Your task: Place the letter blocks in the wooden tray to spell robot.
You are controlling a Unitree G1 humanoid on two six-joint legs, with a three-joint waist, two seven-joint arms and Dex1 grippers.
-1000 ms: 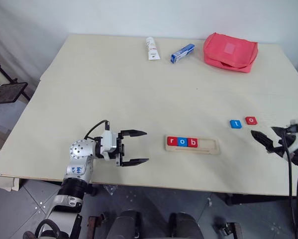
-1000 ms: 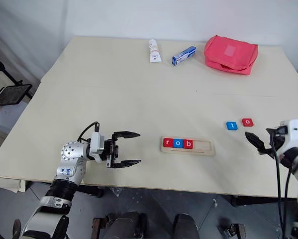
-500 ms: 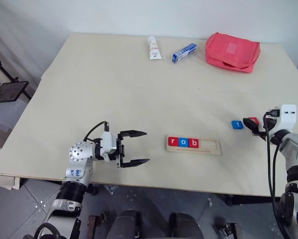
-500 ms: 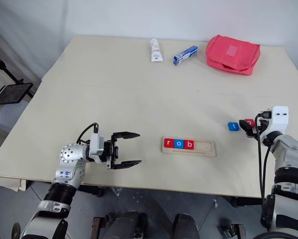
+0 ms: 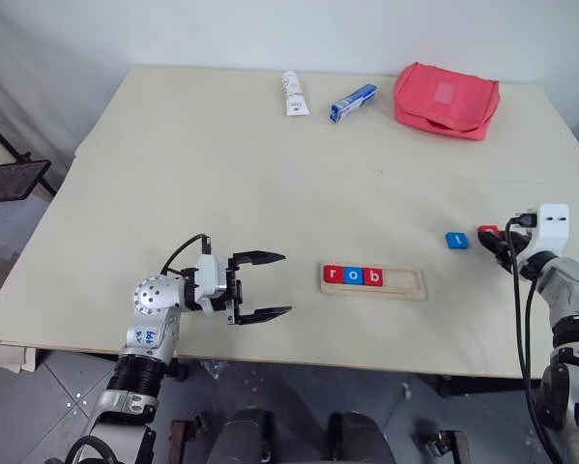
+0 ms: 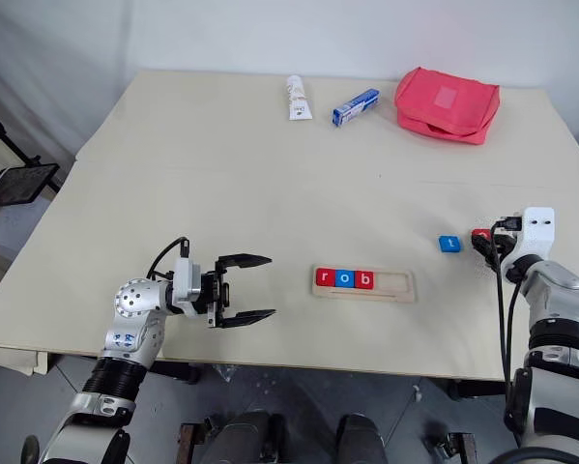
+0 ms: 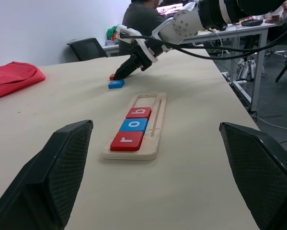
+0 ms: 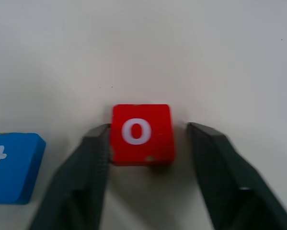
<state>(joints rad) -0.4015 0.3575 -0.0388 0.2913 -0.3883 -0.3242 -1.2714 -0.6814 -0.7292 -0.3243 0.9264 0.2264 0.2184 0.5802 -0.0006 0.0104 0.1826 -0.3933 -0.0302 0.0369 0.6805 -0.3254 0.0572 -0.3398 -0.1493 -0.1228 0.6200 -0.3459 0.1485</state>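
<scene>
The wooden tray [image 5: 407, 282] lies near the table's front edge. It holds a red r [image 5: 334, 275], a blue o [image 5: 354, 275] and a red b [image 5: 372, 276] at its left end. To its right on the table lie a blue t block [image 5: 454, 240] and a red o block [image 8: 141, 133]. My right gripper [image 5: 497, 239] is low on the table, closing on the red o; one finger [image 8: 93, 158] presses its side. Left of the tray, my left gripper [image 5: 270, 286] hovers open and empty, pointing toward the tray.
At the table's far edge lie a white tube [image 5: 293, 94], a blue-and-white box [image 5: 353, 101] and a pink pouch [image 5: 447, 100]. A black panel [image 5: 14, 179] stands left of the table. A person [image 7: 141, 19] sits at desks beyond the table in the left wrist view.
My right arm reached forward from the table's right edge to the red o block and its fingers began closing around it. The left arm and the tray's tiles stayed put.
</scene>
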